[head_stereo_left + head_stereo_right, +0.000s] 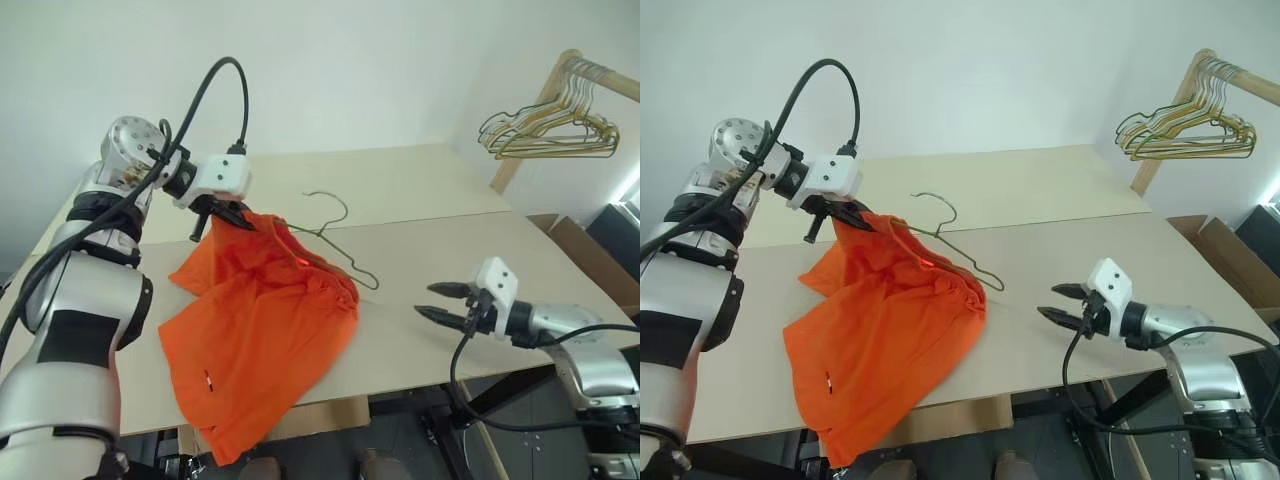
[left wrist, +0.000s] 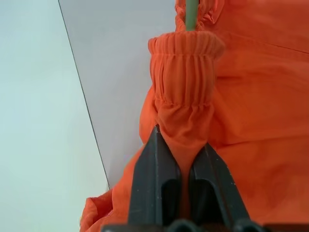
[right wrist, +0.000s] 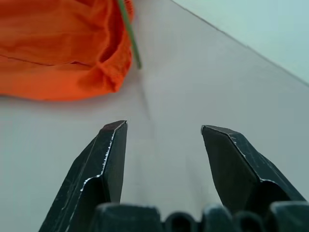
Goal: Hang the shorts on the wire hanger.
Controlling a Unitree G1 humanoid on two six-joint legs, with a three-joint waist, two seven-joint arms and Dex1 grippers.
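The shorts [image 1: 262, 335] are bright orange, and their bottom edge hangs over the front edge of the table [image 1: 420, 200], low in the head view and closest to the camera. The cloth spreads from the lower left of the picture up toward the middle. There is a tiny white mark on the lower part of the cloth.

The left gripper [image 1: 232, 215] is in the upper left of the picture. Its two black fingers [image 2: 157, 179] are pressed together on the shorts, just below the puffy elastic waistband. That corner of the shorts is lifted up a little off the table.

The wire hanger [image 1: 335, 238] is thin and dark green. It sits in the middle of the picture, right at the top edge of the shorts. Its hook sticks up and out past the cloth, and one wire side runs down to the right along the waistband. Part of the wire is tucked in the orange cloth.

The right gripper [image 1: 445, 302] is at the lower right, over the bare table, well apart from the shorts. Its fingers are spread apart and hold nothing.

A bunch of gold and dark hangers [image 1: 548, 128] hangs on a wooden rack [image 1: 535, 110] in the upper right corner.
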